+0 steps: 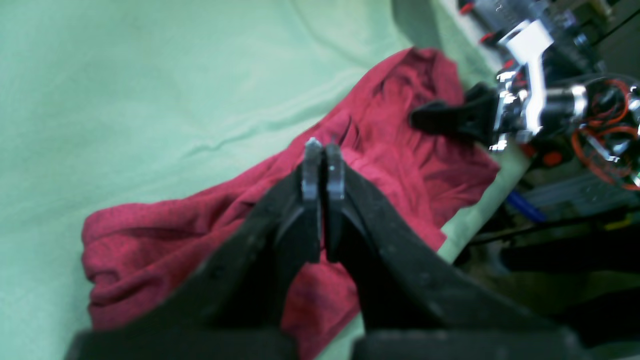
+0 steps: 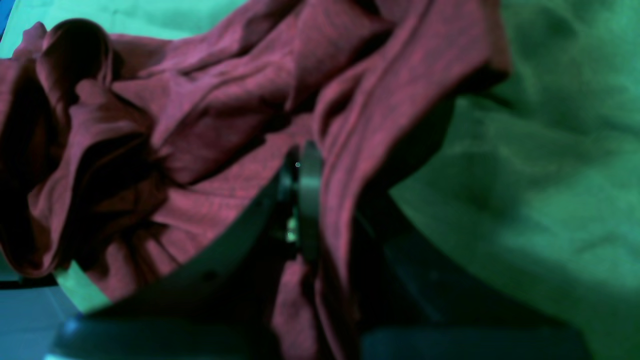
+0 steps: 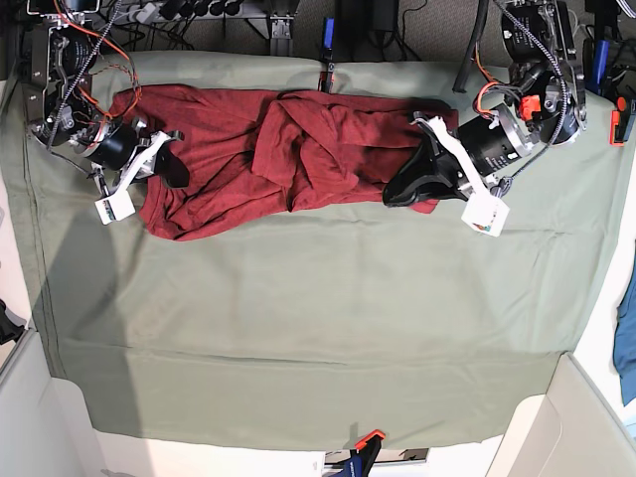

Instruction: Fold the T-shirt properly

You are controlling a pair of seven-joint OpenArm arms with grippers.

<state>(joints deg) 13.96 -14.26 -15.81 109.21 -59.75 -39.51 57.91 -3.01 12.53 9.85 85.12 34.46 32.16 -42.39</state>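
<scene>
The dark red T-shirt (image 3: 298,149) lies crumpled in a long band along the far side of the table. My right gripper (image 3: 177,175) is at its left end in the base view. In the right wrist view the right gripper (image 2: 317,157) is shut on a fold of the T-shirt (image 2: 200,110), and the cloth drapes over one finger. My left gripper (image 3: 396,196) is above the shirt's right end. In the left wrist view the left gripper (image 1: 323,147) is shut with nothing between its jaws, over the T-shirt (image 1: 400,170). The right gripper (image 1: 437,119) also shows there.
A sage-green table cloth (image 3: 298,328) covers the whole table. Cables and electronics (image 3: 199,10) crowd the far edge behind both arms. A blue cloth (image 3: 626,338) hangs off the right side. An orange clamp (image 3: 370,438) sits at the near edge.
</scene>
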